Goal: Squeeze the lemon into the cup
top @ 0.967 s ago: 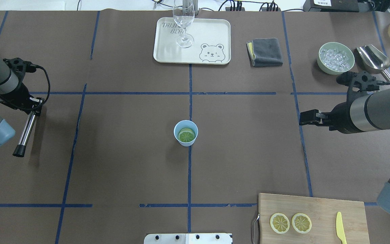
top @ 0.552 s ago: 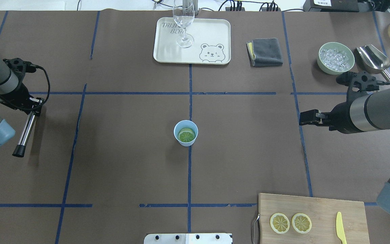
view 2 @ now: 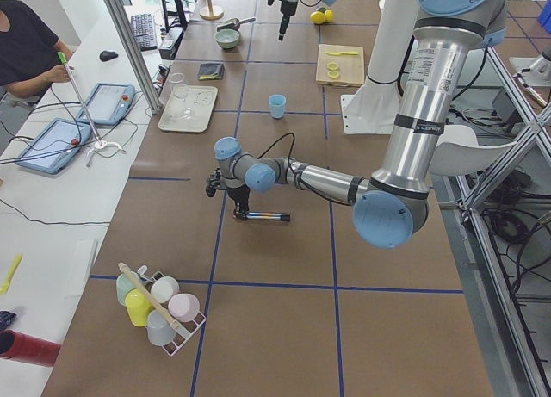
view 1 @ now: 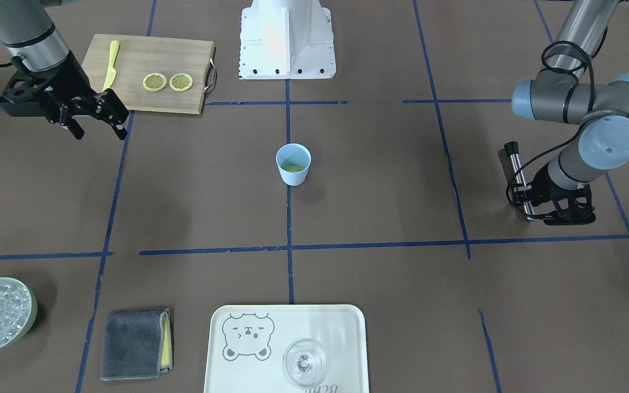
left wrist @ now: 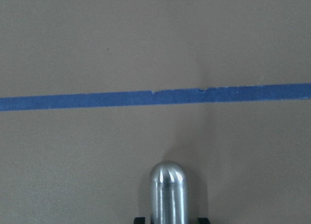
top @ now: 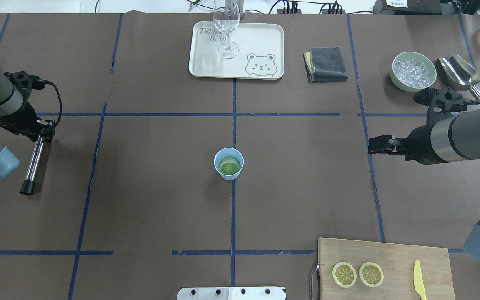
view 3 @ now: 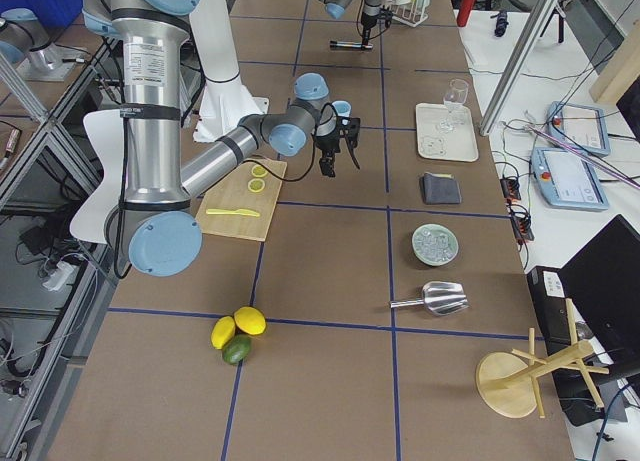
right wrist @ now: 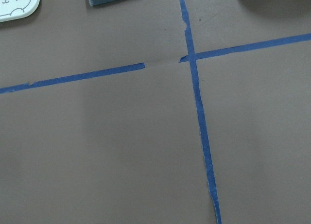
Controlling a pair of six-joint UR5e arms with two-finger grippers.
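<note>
The light-blue cup (top: pixel 228 163) stands at the table's middle, also in the front view (view 1: pixel 293 164). A round lemon slice (top: pixel 229 167) lies inside it and looks greenish. Two more lemon slices (top: pixel 344 274) lie on the wooden board (top: pixel 394 254). My left gripper (top: pixel 43 132) is letting go of a metal rod (top: pixel 33 162) with a black end cap, low at the far left. The rod's rounded end shows in the left wrist view (left wrist: pixel 167 190). My right gripper (view 1: pixel 99 128) is open and empty, well to the right of the cup.
A yellow plastic knife (top: pixel 419 280) lies on the board. A tray (top: pixel 261 41) with a clear glass (top: pixel 226 29), a grey cloth (top: pixel 326 63), a green bowl of ice (top: pixel 413 71) and a metal scoop (top: pixel 458 71) stand at the back.
My left gripper has opened a little around the rod; its black end has shifted slightly. The right arm has barely moved. The cup is unchanged.
</note>
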